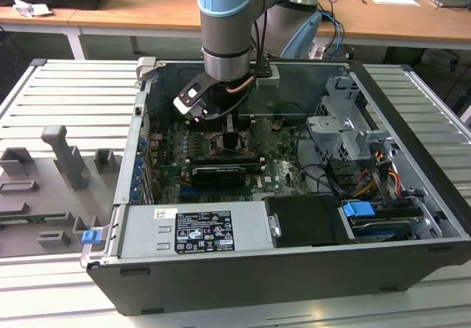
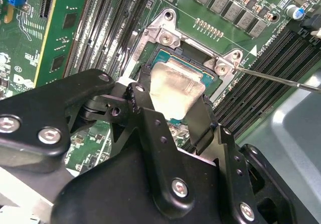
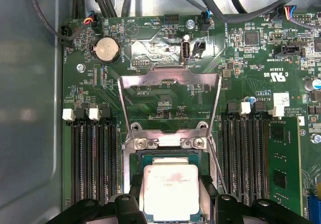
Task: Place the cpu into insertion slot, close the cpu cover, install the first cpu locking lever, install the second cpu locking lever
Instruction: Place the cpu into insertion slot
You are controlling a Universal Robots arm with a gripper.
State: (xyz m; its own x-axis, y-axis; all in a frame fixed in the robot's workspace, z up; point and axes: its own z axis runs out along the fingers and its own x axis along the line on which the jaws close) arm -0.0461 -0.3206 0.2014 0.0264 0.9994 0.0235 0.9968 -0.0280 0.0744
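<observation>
**Exterior view.** Case [image 1: 412,122]: lying open on a ribbed table [image 1: 66,100] and taking up the middle of the frame. Arm [image 1: 228,19]: hanging into the case from the upper middle. Gripper [image 1: 224,126]: sitting low over the middle of the green board [image 1: 283,172]; from here I cannot tell how its jaws are standing. Power supply [image 1: 191,229]: lying along the case's lower edge. Grey fixtures [image 1: 62,162]: standing on the table at the exterior view's left. Desk [image 1: 147,8]: running across the top of the frame.

**Second wrist view.** Gripper [image 2: 174,98]: its black fingers [image 2: 140,91] are pressing on two opposite edges of the cpu [image 2: 175,86], closed to the chip's width. Cpu: lying silver side up over the slot [image 2: 163,33]. It is possibly just above the slot rather than seated. Lever [image 2: 281,79]: a thin rod reaching away from the slot's corner, over the memory slots [image 2: 281,58]. Green card [image 2: 60,33]: standing beyond more memory slots.

**First wrist view.** Cpu [image 3: 170,191]: being held between the two fingers [image 3: 206,189], inside the outline of the slot [image 3: 150,157]. Cover [image 3: 170,73]: standing open, hinged at the slot's far rim, with the board showing through its window. Lever [image 3: 216,166]: lying just beside the slot. Memory slots [image 3: 90,158]: running along both sides of the slot. Coin battery [image 3: 106,48]: sitting beyond the cover. Cables [image 3: 241,3]: crossing the board's far edge.
</observation>
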